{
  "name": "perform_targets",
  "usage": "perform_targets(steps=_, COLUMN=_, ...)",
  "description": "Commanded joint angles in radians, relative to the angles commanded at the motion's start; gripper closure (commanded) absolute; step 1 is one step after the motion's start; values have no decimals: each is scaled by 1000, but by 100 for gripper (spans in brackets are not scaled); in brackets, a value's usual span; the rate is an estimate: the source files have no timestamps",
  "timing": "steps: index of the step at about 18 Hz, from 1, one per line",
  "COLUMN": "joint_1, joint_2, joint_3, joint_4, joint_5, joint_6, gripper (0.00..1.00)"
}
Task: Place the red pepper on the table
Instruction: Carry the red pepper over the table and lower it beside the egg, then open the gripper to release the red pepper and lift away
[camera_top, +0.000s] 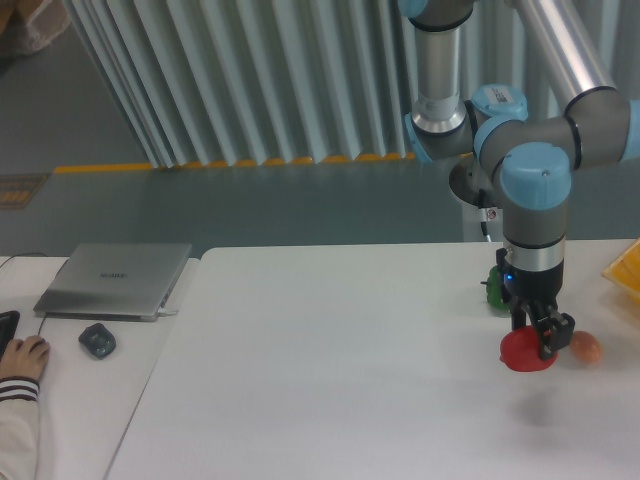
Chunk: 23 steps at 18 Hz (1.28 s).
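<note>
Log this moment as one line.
gripper: shut on red pepper | pepper: above table, shadow below | green pepper: behind arm
</note>
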Motion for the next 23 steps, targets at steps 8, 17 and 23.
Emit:
perform_targets(steps=8, joint_1=-24, joint_2=-37, joint_3=-37, joint_4=-6, joint_5=17, joint_6=-5, gripper=42)
perform_targets(steps=17, joint_1=-28, joint_2=-37, joint_3=-32, joint_4=-2, joint_5=28, joint_6=-11, gripper=0)
perform_targets(steps=23, joint_1=-29, joint_2=-28, joint_3=-3, joint_4=-3, joint_5=45, joint_6=-11, gripper=0)
